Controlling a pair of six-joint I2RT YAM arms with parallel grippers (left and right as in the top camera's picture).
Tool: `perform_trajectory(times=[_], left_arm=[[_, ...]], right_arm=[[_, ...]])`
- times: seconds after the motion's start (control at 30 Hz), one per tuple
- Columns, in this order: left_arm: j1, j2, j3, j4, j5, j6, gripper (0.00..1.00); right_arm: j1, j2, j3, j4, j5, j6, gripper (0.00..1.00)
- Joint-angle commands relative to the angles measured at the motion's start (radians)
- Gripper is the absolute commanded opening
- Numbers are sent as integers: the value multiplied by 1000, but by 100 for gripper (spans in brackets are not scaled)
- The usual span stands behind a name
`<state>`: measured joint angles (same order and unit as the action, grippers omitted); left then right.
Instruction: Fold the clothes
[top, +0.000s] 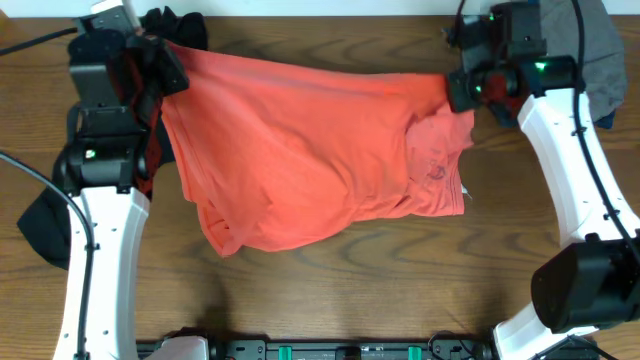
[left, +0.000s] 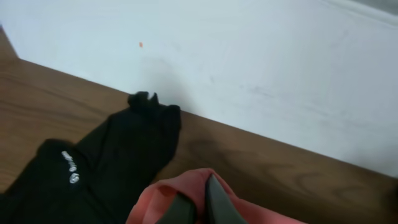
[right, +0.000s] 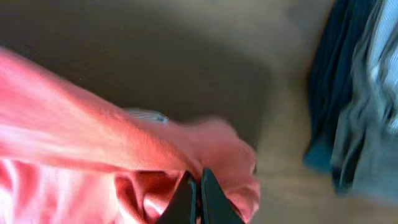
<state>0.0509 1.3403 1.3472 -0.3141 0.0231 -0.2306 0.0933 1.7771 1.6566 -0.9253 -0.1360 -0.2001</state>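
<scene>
Shirt pinched at both far corners, pulled taut between the arms

Closest to the arm bases, the loose lower edge of the red-orange T-shirt (top: 300, 150) sagged onto the wooden table (top: 350, 290), and a dark scrap of cloth (top: 40, 225) lay by the left arm. Further out, the shirt's top edge ran tight between the two tools. The left gripper (top: 160, 65) was clamped on the left corner and the right gripper (top: 462, 90) on the right one, fingers together with fabric bunched around them. Both arms reached forward along the shirt's sides. Past the left gripper sat a crumpled black top (left: 106, 162) (small white logo showing), up against a white wall (left: 249, 62). Beyond the right one, a grey and dark blue pile (top: 600, 50) lay apart from the shirt.
</scene>
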Motion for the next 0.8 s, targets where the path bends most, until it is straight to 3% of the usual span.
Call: perform_trajectory(times=[0.0, 0.13, 0.33, 0.53, 0.77], left_arm=[[18, -17, 24, -4, -15, 18, 6], [18, -19, 24, -21, -15, 18, 6], [18, -19, 24, -56, -15, 17, 6], [18, -16, 24, -100, -16, 20, 6], [18, -20, 24, -121, -66, 55, 6]], right_arm=[[-34, -4, 20, -90, 22, 0, 1], [-81, -4, 19, -168, 65, 51, 1], [-127, -2, 17, -93, -28, 57, 1], [-95, 48, 16, 83, -82, -2, 1], [-32, 84, 18, 15, -108, -15, 1]])
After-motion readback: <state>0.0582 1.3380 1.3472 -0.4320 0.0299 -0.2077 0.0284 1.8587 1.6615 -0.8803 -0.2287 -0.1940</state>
